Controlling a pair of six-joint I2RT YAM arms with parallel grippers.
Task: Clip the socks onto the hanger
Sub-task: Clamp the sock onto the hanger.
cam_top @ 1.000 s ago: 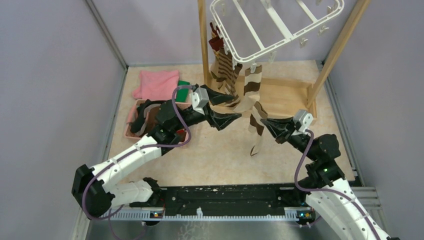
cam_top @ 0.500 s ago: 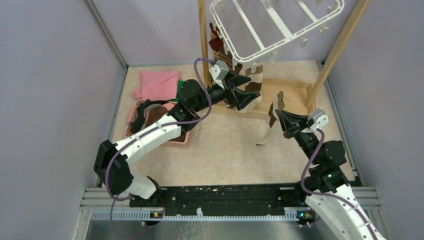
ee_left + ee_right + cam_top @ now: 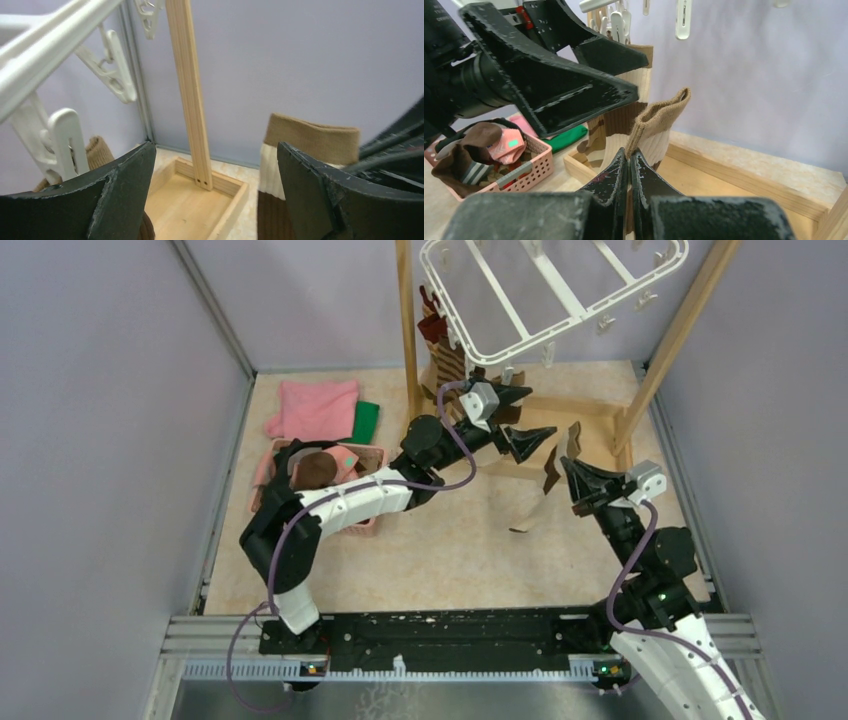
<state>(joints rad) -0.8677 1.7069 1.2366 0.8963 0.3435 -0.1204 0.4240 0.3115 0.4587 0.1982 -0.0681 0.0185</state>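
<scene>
- Top view: my left arm [image 3: 350,500] is stretched out under the near-left corner of the hanger [image 3: 560,326]. The left jaws are wide apart with nothing in them, just beside the clipped socks [image 3: 447,355] hanging at that corner.
- Top view: the right jaws are together, clamped on a striped sock [image 3: 540,502]. Its cuff end is up and the rest dangles above the counter [image 3: 440,550], near the wooden frame's base [image 3: 590,425]. It is not on any clip.
- Top view: a pink basket [image 3: 262,485] on the left holds more socks, with a pink cloth [image 3: 315,405] and a green cloth [image 3: 366,421] behind it.
- Left wrist: the jaws are apart and empty, with the wooden post [image 3: 187,90] showing in the gap. The striped sock [image 3: 310,140] is by the right finger, tan cuff on top. The hanger bar [image 3: 45,45] and a white clip [image 3: 65,140] are at upper left.
- Right wrist: the jaws are pinched tight on the striped sock [image 3: 659,117], and its tan cuff stands up above the fingertips. The spread left jaws loom at upper left, just in front of a clipped sock [image 3: 638,80]. White clips [image 3: 683,20] hang overhead, and the basket [image 3: 531,172] is low on the left.
</scene>
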